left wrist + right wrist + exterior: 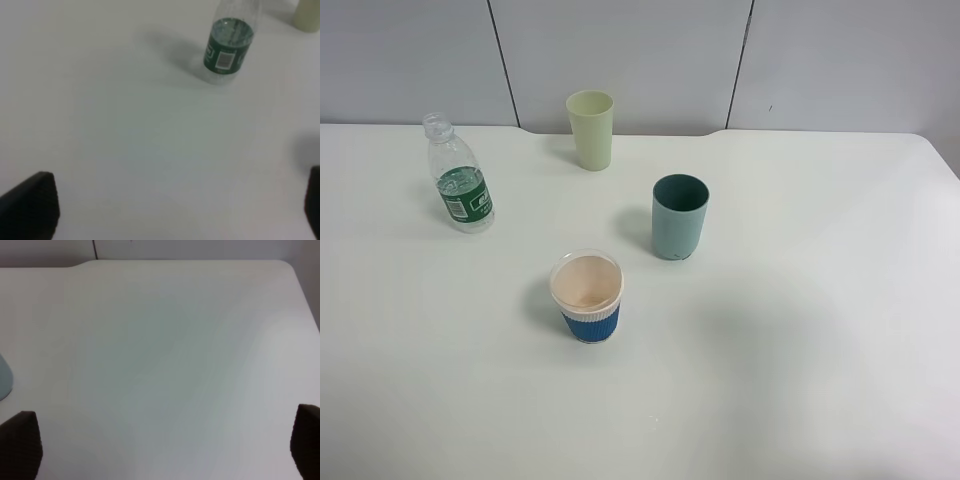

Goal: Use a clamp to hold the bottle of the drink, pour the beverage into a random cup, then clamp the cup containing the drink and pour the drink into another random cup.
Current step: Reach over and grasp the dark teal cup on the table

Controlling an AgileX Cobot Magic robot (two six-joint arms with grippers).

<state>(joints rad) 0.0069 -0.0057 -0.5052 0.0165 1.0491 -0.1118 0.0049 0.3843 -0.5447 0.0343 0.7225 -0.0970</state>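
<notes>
Bottle (460,180) of clear plastic with a green label stands upright on the white table (800,330), at the far left in the high view. A teal cup (679,218) stands upright right of the middle, with its dark inside showing. A short blue-banded cup (587,297) with a white rim and a cream-pink inside stands nearer the camera and a little left of the teal one. A pale yellow-green cup (591,129) stands at the back edge of the table, close to the grey wall (620,50). All four things stand well apart and none touches another. Whether either nearer cup has liquid in it cannot be told.

Neither arm shows in the high view. In the left wrist view the left gripper (172,210) hangs above bare table with its jaws spread as wide as the picture allows, only their dark tips showing at the two edges. It grips nothing. The bottle stands ahead of it and apart, with the yellow-green cup just beyond.

In the right wrist view the right gripper (162,445) is spread just as wide over bare table and has hold of nothing. A sliver of the teal cup shows at the edge of that picture, off to one side of the jaws and not between them.
</notes>
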